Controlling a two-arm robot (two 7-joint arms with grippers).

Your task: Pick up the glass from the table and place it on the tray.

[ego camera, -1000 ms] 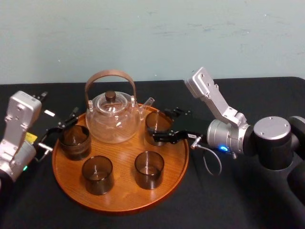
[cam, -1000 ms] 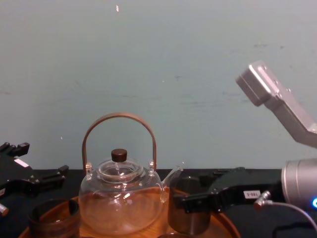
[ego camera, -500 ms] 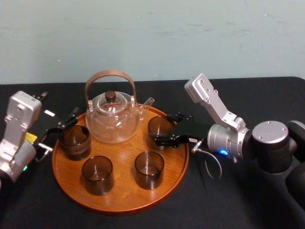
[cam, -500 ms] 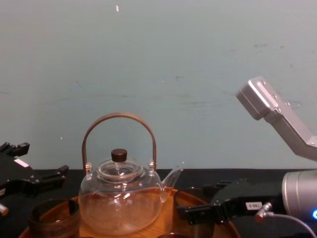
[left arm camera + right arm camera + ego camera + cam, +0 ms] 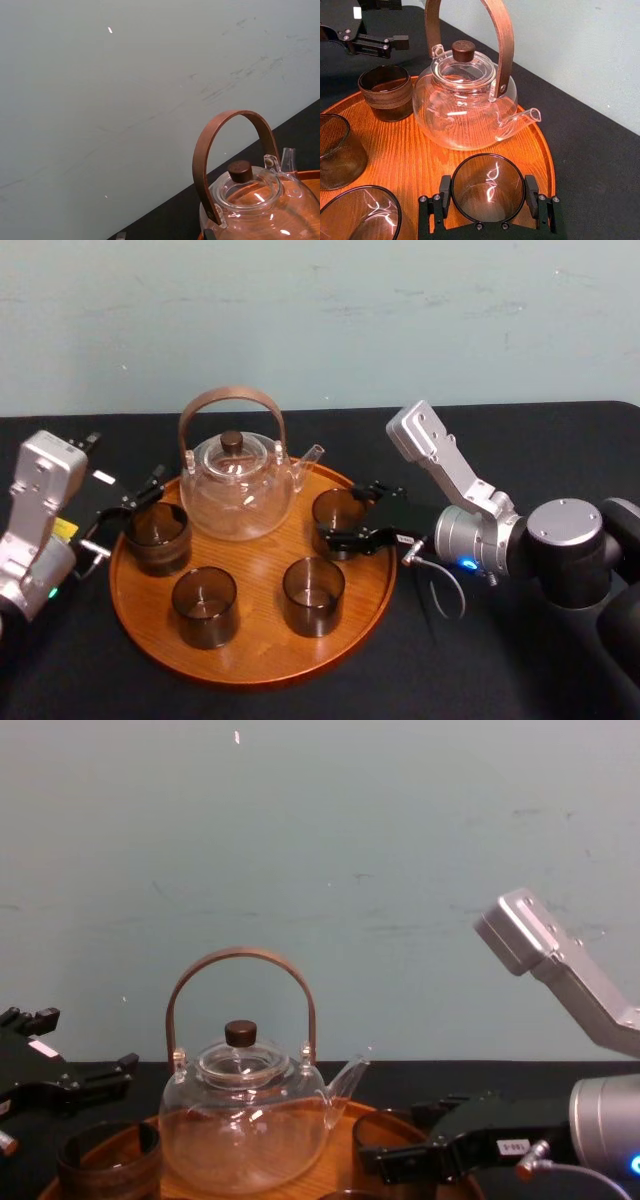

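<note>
The right gripper (image 5: 487,190) is closed on the glass (image 5: 487,175), with a pad against each side of its wall just below the rim. The glass appears to rest on the tray (image 5: 260,640), near the right rim and just beside the teapot (image 5: 238,490) spout. Expect it to be light, rigid, slippery and fragile (thin wall). Hold it mid-wall with moderate force. The left gripper (image 5: 125,512) is parked at the tray's left rim.

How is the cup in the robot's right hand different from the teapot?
The teapot has a curved brown handle, a lid and a spout; the glass has none, just an open top. The teapot is clear and bigger; the glass is smoky brown and short. The right hand grips the glass; nothing touches the teapot. Both are see-through and stand on the tray. The left hand sits by the tray's left side.
</note>
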